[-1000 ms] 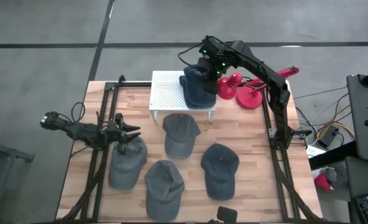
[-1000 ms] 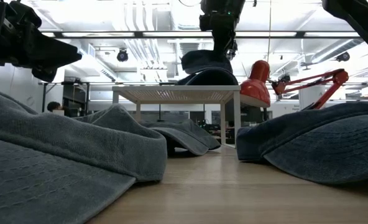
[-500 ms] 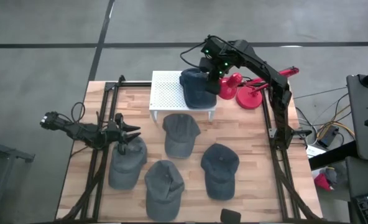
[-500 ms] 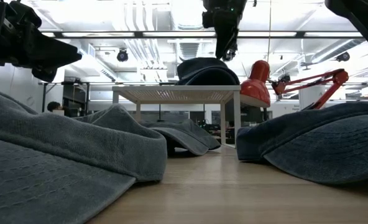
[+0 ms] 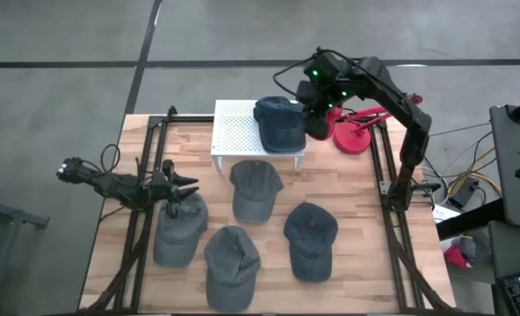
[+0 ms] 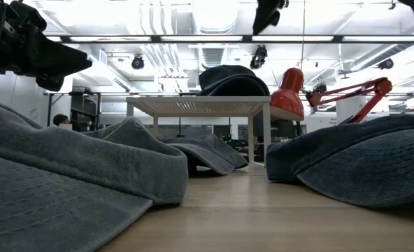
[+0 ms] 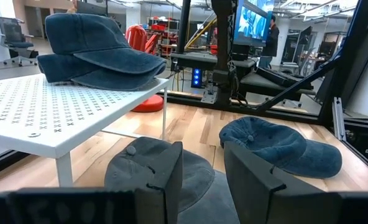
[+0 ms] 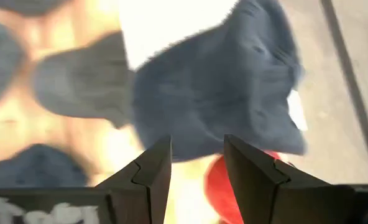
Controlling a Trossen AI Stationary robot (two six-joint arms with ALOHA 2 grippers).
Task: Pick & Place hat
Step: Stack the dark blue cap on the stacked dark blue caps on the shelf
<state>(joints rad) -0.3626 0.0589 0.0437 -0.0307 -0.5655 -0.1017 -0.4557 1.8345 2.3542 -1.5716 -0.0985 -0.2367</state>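
Note:
Two dark blue hats lie stacked, crown up, on the right end of a white perforated stand (image 5: pixel 235 130) at the table's far side. In the left wrist view the hats show two brims, one above the other. My right gripper (image 5: pixel 317 92) hangs open above and to the right of the hats (image 8: pixel 221 93), touching nothing; the low view shows the gripper (image 6: pixel 266 14) high above the stand. My left gripper (image 5: pixel 187 184) stands open and level at the table's left, over another hat (image 5: pixel 179 230), with nothing between its fingers (image 7: pixel 171 180).
Three more dark hats (image 5: pixel 254 189) (image 5: pixel 311 239) (image 5: pixel 232 263) lie on the wooden table in front of the stand. A red desk lamp (image 5: pixel 352 132) stands at the far right, just beside my right gripper. Black frame rails run along both sides of the table.
My right gripper has let go of the upper hat on the stand and risen up and toward the table's right edge, clear of it. The upper hat, held up a second ago, has settled on the other hat on the stand.

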